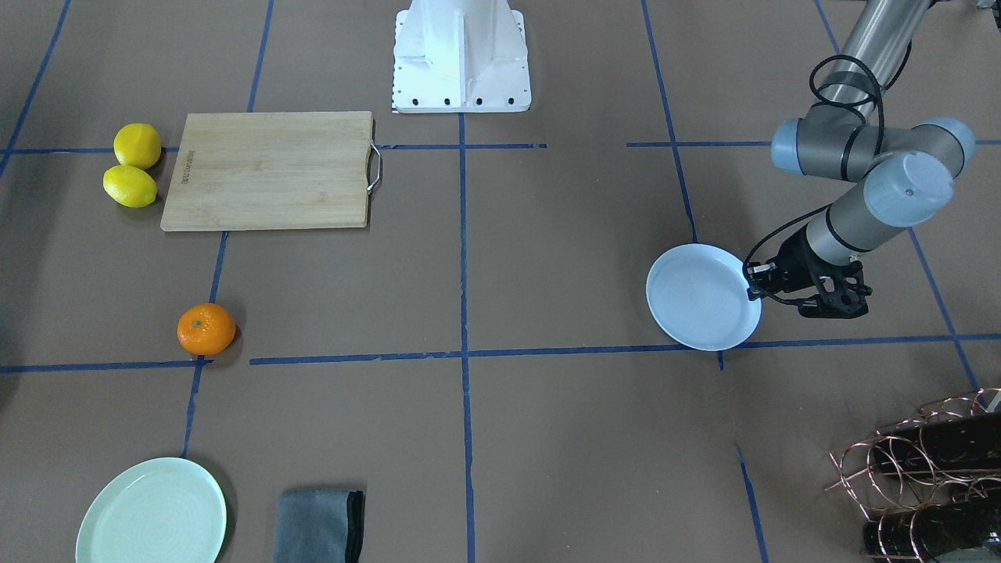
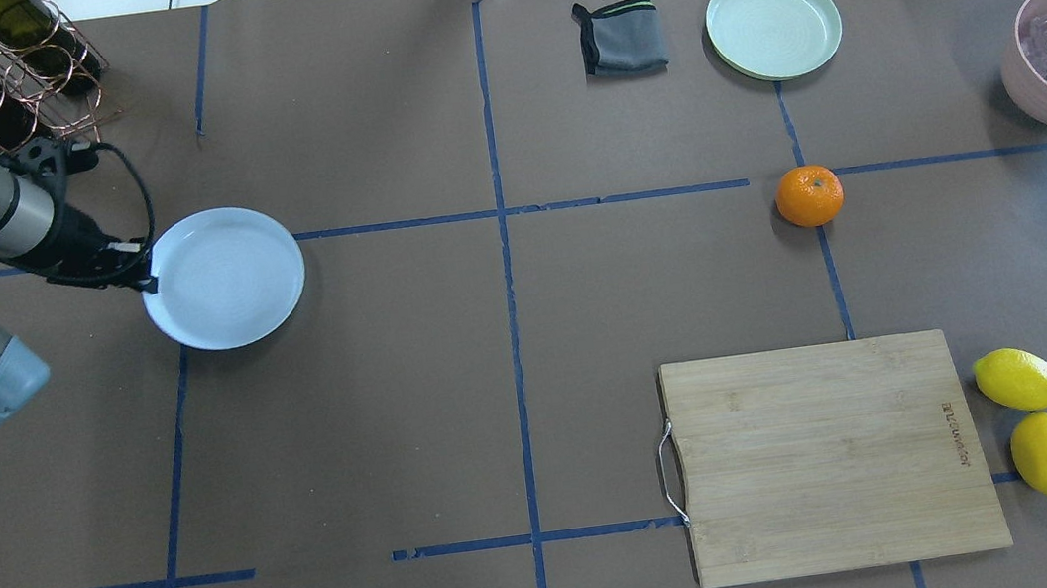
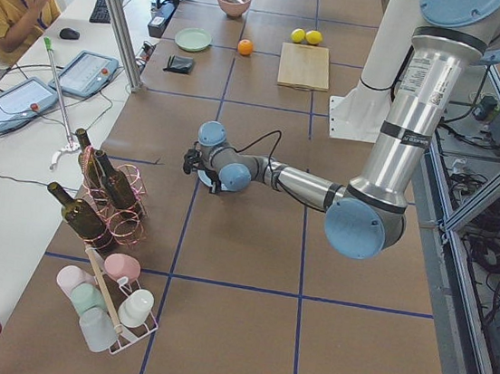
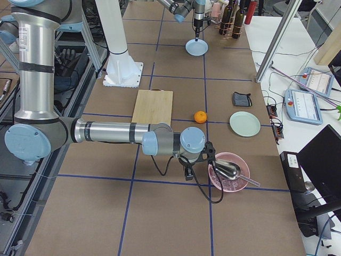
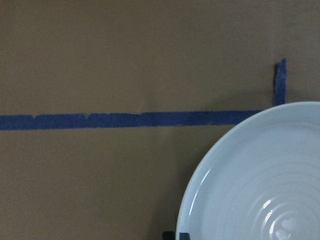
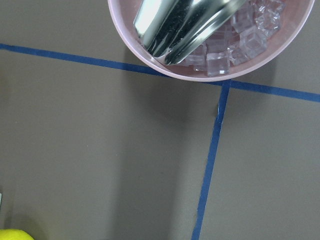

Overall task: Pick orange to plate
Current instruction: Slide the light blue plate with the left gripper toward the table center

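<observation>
Two plates could invite a mix-up: the orange lies near the mint plate, well apart from the blue-white plate. The left jaws are closed on the blue-white plate's rim; we cannot tell whether the right jaws are open.

front and overhead views, opposite table sides

Illegible stamp on cutting board

my wrist cam | pink bowl at top edge, cut off | ice cubes and metal scoop inside | blue tape crossing at bowl's rim | lemon sliver bottom-left corner
</observation>
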Robot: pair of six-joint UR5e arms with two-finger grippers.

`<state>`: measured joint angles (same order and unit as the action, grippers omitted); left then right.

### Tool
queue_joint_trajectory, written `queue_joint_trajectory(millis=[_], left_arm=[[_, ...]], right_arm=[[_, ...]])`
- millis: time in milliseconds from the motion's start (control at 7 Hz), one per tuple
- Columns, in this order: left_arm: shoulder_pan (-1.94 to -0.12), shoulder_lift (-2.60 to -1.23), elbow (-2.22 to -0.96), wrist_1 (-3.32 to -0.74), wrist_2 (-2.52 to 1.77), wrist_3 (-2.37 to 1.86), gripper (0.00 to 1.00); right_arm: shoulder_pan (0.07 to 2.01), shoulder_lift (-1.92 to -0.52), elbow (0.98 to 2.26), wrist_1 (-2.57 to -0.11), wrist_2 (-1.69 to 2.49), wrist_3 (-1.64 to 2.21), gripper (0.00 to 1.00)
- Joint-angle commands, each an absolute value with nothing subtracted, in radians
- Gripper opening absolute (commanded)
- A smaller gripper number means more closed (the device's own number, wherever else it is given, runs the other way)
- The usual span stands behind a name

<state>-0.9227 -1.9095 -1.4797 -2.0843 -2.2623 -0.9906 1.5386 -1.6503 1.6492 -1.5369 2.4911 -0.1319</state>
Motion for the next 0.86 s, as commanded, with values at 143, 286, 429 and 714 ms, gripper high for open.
queue_joint_trajectory(millis=[143,286,429,714], left_arm=[[-0.775,-2.138,-1.482,-2.091,-2.269,-1.3,0.0],[-0.706,-2.195,-1.448,-2.092,-2.223,-1.337,0.0],[-0.649,-2.227,-1.41,-2.127,-2.13,-1.344,0.0],[-0.623,-2.25,-1.336,-2.213,-2.115,-1.377,0.0]], right_arm=[[1.539,-1.649,1.649,-1.522,2.545,-0.132,1.0],[1.534,-1.649,1.649,-1.507,2.549,-0.13,1.0],[1.514,-1.651,1.651,-1.499,2.549,-0.129,1.0],[1.503,-1.649,1.654,-1.49,2.546,-0.127,1.0]])
